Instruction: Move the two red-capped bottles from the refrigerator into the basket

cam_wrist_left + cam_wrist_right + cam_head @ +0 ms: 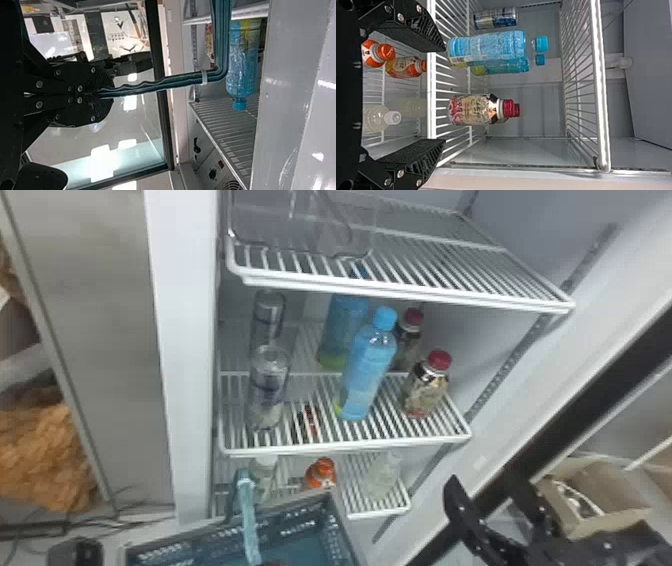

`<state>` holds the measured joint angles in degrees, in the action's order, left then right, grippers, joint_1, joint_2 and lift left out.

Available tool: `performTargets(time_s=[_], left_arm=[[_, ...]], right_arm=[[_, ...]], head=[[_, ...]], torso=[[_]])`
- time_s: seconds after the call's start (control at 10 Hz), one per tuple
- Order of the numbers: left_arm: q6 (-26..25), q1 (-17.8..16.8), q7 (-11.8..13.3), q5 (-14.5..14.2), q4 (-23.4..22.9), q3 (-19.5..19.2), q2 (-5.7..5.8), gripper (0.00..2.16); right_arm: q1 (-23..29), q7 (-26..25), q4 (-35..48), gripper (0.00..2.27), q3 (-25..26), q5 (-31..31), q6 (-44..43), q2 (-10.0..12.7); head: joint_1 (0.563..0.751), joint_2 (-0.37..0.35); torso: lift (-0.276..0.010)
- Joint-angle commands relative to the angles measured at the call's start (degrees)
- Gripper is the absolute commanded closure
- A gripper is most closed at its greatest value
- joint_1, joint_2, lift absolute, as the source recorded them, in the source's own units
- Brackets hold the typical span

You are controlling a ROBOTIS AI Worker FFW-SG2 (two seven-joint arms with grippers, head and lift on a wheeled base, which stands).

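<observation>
Red-capped bottles ahead of my right hand [482, 486].
My fingers are spread with nothing between them; beyond their tips, the nearer bottle [472, 110] stands upright on the white shelf [345, 446], the farther bottle [409, 340] behind it. Lower down, the basket [295, 520] is in front.

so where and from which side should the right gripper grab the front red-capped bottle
Probably around the middle of the body, straight in from the refrigerator's open front. The front red-capped bottle stands upright near the front of its shelf, its body broader than its neck. The right gripper's fingers are open; one would likely need to slip between it and the front blue bottle.
</observation>
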<state>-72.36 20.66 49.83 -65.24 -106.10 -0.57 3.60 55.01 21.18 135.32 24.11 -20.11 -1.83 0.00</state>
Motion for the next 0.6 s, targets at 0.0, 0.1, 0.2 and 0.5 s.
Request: performTargets(time_s=[0.0,0.1,0.2,0.5], left_arm=[[0.08,0.01,0.0,0.0,0.0,0.0,0.0,1.18],[0.08,0.01,0.0,0.0,0.0,0.0,0.0,1.18],[0.08,0.15,0.0,0.0,0.0,0.0,0.0,1.18],[0.08,0.15,0.0,0.0,0.0,0.0,-0.09,1.18]], right_arm=[[-0.03,0.0,-0.25,0.21,0.0,0.0,0.0,0.05],[-0.17,0.0,-0.39,0.21,-0.11,-0.11,0.0,0.05],[-0.17,0.0,-0.53,0.21,-0.11,-0.23,0.0,0.05],[-0.45,0.0,-0.81,0.21,-0.11,-0.34,0.0,0.05]], head=[[0.695,-0.35],[0.695,-0.35],[0.695,-0.35],[0.695,-0.35]], torso=[[0.0],[0.0],[0.0],[0.0]])
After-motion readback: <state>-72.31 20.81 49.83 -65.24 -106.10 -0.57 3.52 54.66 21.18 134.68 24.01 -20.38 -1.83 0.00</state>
